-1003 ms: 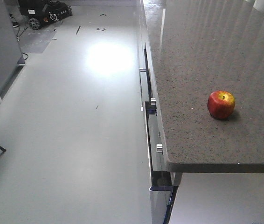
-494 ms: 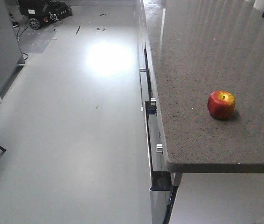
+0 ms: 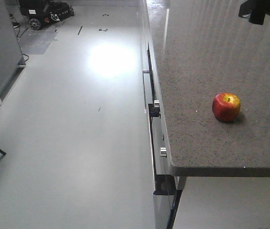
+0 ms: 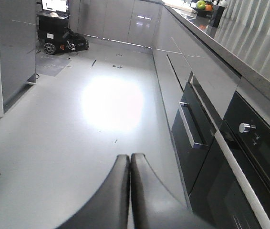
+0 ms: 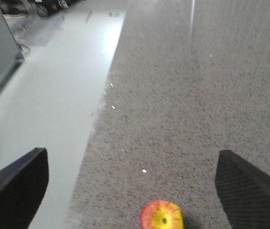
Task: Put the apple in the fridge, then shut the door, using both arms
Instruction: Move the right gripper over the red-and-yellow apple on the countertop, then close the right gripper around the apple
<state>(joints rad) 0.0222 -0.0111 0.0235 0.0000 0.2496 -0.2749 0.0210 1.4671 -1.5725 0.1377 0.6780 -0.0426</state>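
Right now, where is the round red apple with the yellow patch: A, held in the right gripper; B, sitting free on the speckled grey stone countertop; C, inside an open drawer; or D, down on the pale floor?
B: the round red apple rests on the speckled grey countertop near its front edge, and the right gripper is wide open, touching nothing.
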